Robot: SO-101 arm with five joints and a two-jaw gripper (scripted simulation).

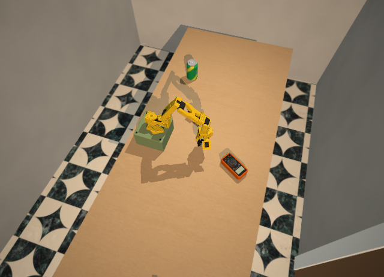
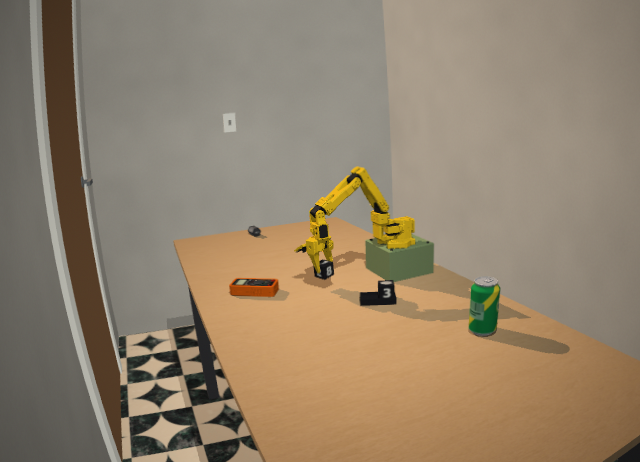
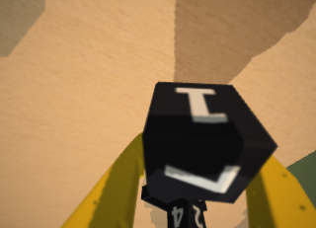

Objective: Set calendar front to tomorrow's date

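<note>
The jaws are closed on a black digit cube (image 2: 325,269), held low over the bench (image 2: 361,369) with an 8 facing outward. The calendar tray (image 2: 373,298), carrying the other cube showing 3 (image 2: 386,290), sits on the bench between the held cube and the green soda can (image 2: 484,305), its empty slot toward the held cube.

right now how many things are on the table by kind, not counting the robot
number cubes: 2, one in the pincer showing 8, one in the tray showing 3
calendar tray: 1
soda can: 1
multimeter: 1
small dark object at the far edge: 1
total: 6
</note>
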